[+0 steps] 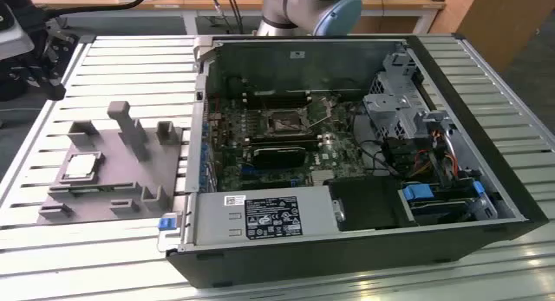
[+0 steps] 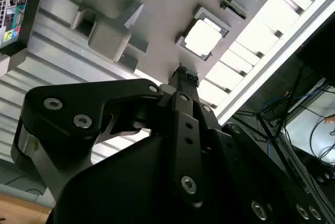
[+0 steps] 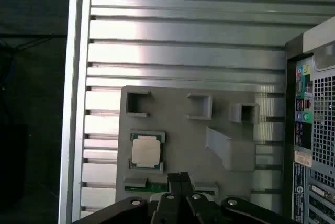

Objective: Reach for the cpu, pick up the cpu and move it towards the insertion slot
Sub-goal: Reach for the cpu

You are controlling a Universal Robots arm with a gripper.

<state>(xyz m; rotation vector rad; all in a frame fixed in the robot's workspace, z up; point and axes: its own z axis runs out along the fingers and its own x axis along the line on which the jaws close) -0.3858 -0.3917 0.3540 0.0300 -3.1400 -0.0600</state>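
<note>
You're only at the reach: gripper (image 3: 179,176) fingers pressed together, empty, hovering near the cpu (image 3: 145,150). It sits untouched in the grey fixture (image 1: 117,177), exterior view's left, well apart from the insertion slot (image 1: 284,123).

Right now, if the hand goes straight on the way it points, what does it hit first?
Probably the grey fixture plate, just beside the cpu, not the chip itself. In the first wrist view the hand points at the plate; depth is unclear.
</note>
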